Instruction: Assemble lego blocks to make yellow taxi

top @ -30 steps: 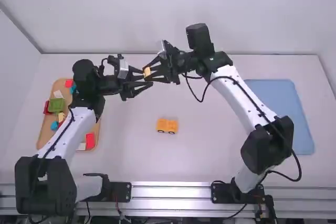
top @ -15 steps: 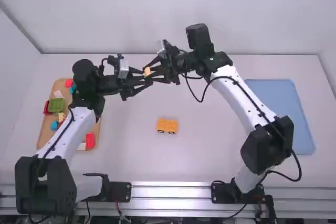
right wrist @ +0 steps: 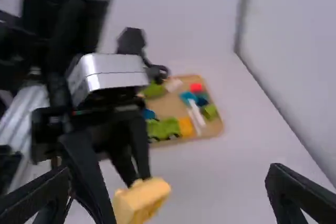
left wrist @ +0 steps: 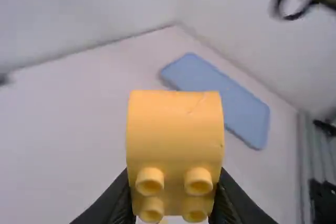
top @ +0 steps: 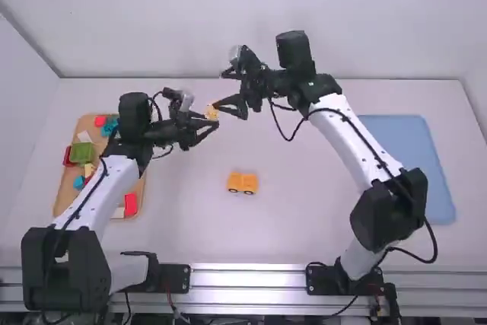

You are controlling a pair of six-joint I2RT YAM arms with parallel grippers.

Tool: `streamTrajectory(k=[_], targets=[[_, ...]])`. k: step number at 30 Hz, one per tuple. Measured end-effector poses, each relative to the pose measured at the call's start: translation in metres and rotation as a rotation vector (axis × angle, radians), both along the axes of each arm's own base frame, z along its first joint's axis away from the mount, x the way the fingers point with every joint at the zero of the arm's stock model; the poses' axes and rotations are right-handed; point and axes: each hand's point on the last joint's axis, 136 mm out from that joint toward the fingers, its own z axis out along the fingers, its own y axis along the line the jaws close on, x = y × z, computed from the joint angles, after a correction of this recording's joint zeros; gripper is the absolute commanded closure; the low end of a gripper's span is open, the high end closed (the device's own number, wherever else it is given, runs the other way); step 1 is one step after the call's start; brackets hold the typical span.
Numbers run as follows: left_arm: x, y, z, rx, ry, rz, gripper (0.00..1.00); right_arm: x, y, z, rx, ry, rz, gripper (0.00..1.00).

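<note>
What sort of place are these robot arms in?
Probably a robotics lab or workshop: a left robot arm and a right robot arm stand at a white table, with a tray of toy blocks on it.

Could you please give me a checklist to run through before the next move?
- Yellow block held by the left end effector: ok.
- Right end effector open, not gripping the block: ok.
- Wheeled piece upright on the table: ok.
- Yellow block seated on the wheeled piece: not ok, it is held away from it.
- Grip firm enough to press the block down: cannot tell.
</note>
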Motion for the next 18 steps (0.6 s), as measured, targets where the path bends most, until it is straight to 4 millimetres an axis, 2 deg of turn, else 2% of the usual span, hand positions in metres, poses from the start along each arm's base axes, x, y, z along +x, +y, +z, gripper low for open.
streamTrajectory(k=[2,3,4,5,9,15,18], targets=[[0.003,0.01,-0.026,0.077,0.109,0.104,0.82,0.012,-0.011,-0.01,-0.078,0.019,-0.127,0.02],[0.003,0.01,-0.027,0.081,0.115,0.111,0.82,0.015,-0.014,-0.012,-0.095,0.02,-0.158,0.02],[0.003,0.014,-0.038,0.113,0.162,0.153,0.84,0.019,-0.019,-0.014,-0.128,0.019,-0.214,0.02],[0.001,0.018,-0.052,0.16,0.226,0.215,0.86,0.026,-0.029,-0.015,-0.189,0.007,-0.326,0.02],[-0.009,0.028,-0.087,0.295,0.388,0.381,0.87,0.027,-0.057,-0.014,-0.334,-0.011,-0.586,0.02],[-0.029,0.029,-0.116,0.422,0.526,0.511,0.88,0.031,-0.079,-0.011,-0.408,-0.041,-0.855,0.02],[-0.039,0.034,-0.136,0.475,0.616,0.565,0.9,0.037,-0.084,-0.023,-0.413,-0.055,-0.934,0.02]])
